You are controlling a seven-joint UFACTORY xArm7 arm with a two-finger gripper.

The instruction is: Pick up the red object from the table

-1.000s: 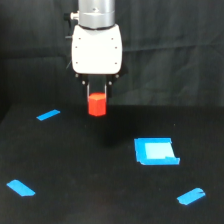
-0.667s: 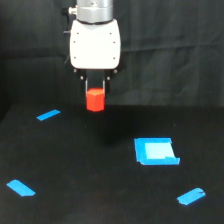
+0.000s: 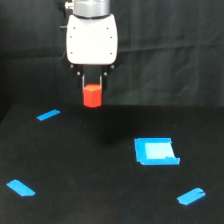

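The red object (image 3: 92,96) is a small red-orange block hanging in the air above the black table (image 3: 100,170), near the back edge toward the exterior view's left. My gripper (image 3: 92,90) is shut on the red object, its dark fingers (image 3: 83,82) clasping the block's upper sides. Directly above them is the white gripper body. The block's top is visible between the fingers.
A blue square piece (image 3: 156,151) lies on the table toward the exterior view's right. Short blue tape strips lie at the left rear (image 3: 48,115), the left front (image 3: 21,188) and the right front (image 3: 191,196). A dark curtain hangs behind the table.
The gripper has risen with the red object held in it, lifting the block higher above the table. Nothing on the table has moved.
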